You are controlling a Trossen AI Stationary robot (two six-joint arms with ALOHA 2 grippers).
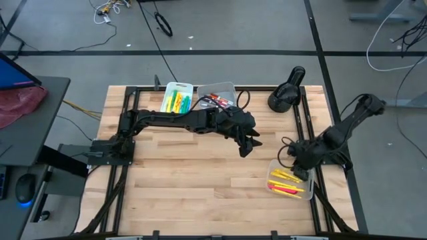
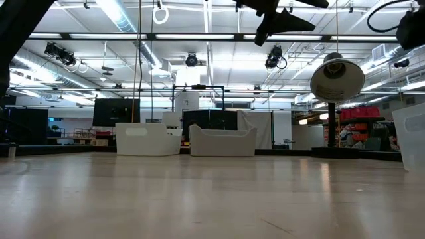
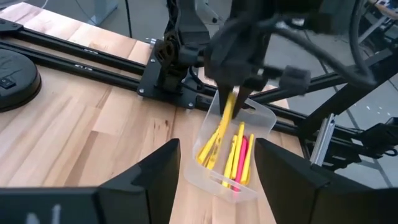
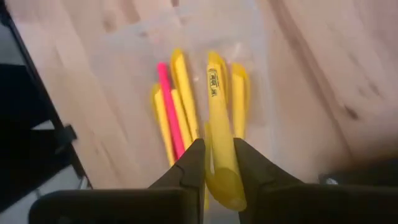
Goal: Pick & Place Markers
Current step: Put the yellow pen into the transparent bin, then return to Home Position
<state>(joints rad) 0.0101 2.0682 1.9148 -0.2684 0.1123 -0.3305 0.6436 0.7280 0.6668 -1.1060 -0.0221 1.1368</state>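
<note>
At the table's right near corner stands a clear bin (image 1: 307,194) holding several yellow markers and a pink one (image 4: 166,106). My right gripper (image 4: 219,152) hangs over it, shut on one yellow marker (image 4: 216,99). That gripper also shows in the left wrist view (image 3: 239,93) above the bin (image 3: 268,119). My left gripper (image 1: 252,144) hovers open above the middle of the table, pointing toward the bin, with nothing between its fingers (image 3: 158,177). My right gripper pinches the yellow marker near its upper end (image 4: 221,149) between its two fingers, coming from above and pointing steeply down. The marker hangs below the fingers, slightly tilted (image 3: 225,115), its lower end down inside the bin. Whether it touches the markers there I cannot tell.
Two more bins stand at the far edge: one with yellow and green markers (image 1: 178,98), one with red and other markers (image 1: 217,97). A black lamp (image 1: 287,90) stands at the far right. Black frame rails (image 1: 308,113) run along the table's sides.
</note>
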